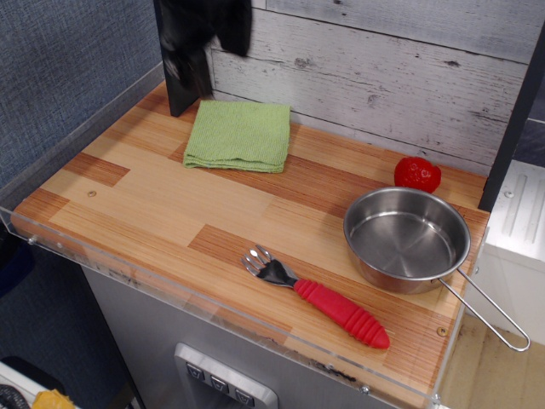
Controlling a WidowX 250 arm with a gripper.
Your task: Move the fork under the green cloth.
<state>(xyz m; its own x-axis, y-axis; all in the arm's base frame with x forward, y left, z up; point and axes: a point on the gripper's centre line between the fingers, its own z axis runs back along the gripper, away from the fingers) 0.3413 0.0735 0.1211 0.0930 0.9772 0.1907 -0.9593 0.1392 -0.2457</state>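
The fork [319, 297] lies flat near the front edge of the wooden table, silver tines to the left, ribbed red handle pointing right. The green cloth [239, 135] lies folded flat at the back of the table. My gripper [209, 38] hangs at the top left, above and behind the cloth, blurred by motion and cut off by the frame edge. I cannot tell whether its fingers are open or shut. It holds nothing that I can see.
A steel pan [407, 240] with a long wire handle stands at the right. A red strawberry-like toy [417, 174] sits behind it. A dark post [181, 85] stands at the back left corner. A clear plastic rim edges the table [153, 204].
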